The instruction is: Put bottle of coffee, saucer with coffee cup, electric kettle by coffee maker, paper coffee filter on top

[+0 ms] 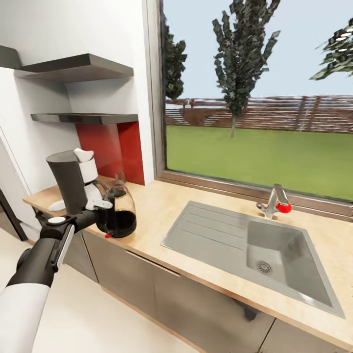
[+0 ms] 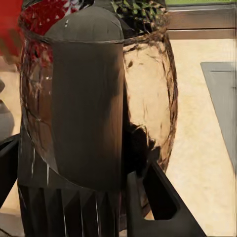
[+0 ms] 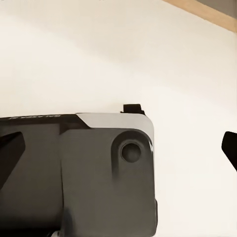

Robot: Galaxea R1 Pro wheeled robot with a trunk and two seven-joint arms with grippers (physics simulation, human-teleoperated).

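Observation:
The coffee maker (image 1: 68,182) stands at the left end of the kitchen countertop (image 1: 157,211), with a white paper coffee filter (image 1: 83,155) on its top. Right beside it, near the counter's front edge, is the glass electric kettle (image 1: 120,212). My left gripper (image 1: 100,218) reaches it from the front. Up close, the kettle (image 2: 148,98) looms large and both fingers (image 2: 155,195) press its dark handle side. A flat white saucer (image 1: 58,205) peeks out left of the coffee maker. The bottle of coffee and the coffee cup are out of view. My right gripper (image 3: 118,148) hangs open over pale floor.
A steel sink (image 1: 215,233) with a red-handled tap (image 1: 277,202) fills the counter's right half. Two dark wall shelves (image 1: 86,117) hang above the coffee maker, beside a red panel. A big window backs the counter. Grey cabinet fronts (image 1: 142,279) stand below, and pale floor lies in front.

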